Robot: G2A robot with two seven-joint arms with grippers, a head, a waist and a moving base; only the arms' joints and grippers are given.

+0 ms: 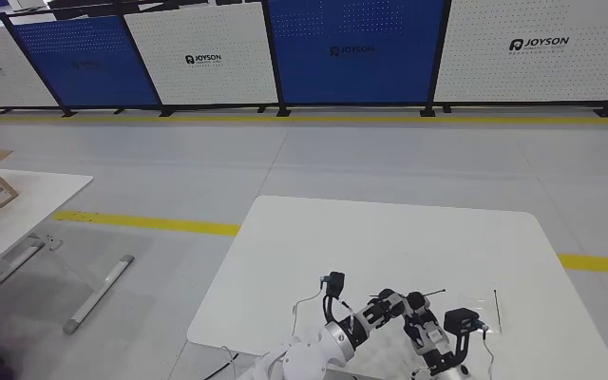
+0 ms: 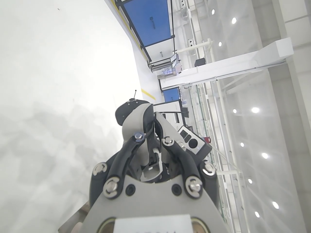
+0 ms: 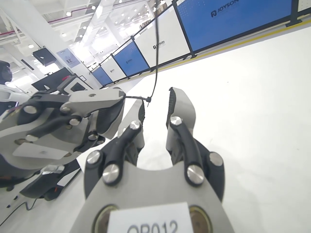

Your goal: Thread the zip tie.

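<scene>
1. The left gripper [image 3: 122,98] sits at centre left of the right wrist view; its fingers are clenched on the black zip tie [image 3: 148,99].
2. From those closed tips a short length of the tie runs out to a small knob at the frame's middle; from the knob a long thin strand rises to the top edge.
3. The right gripper [image 3: 156,96] fills the lower centre of that view; its two fingers stand apart, closing, with the knob between their tips; it lies just off the tip of one finger, and whether they touch cannot be told.
4. In the left wrist view the left gripper [image 2: 148,109] shows its fingers pressed together at the centre; a thin black tip [image 2: 134,93] pokes out just above them.
5. In the top view both arms meet at the lower centre of the white table [image 1: 380,237]; a loose black strip [image 1: 495,309] lies flat at lower right, apart from them.
6. Blue and white panels [image 1: 356,47] line the top edge.
</scene>
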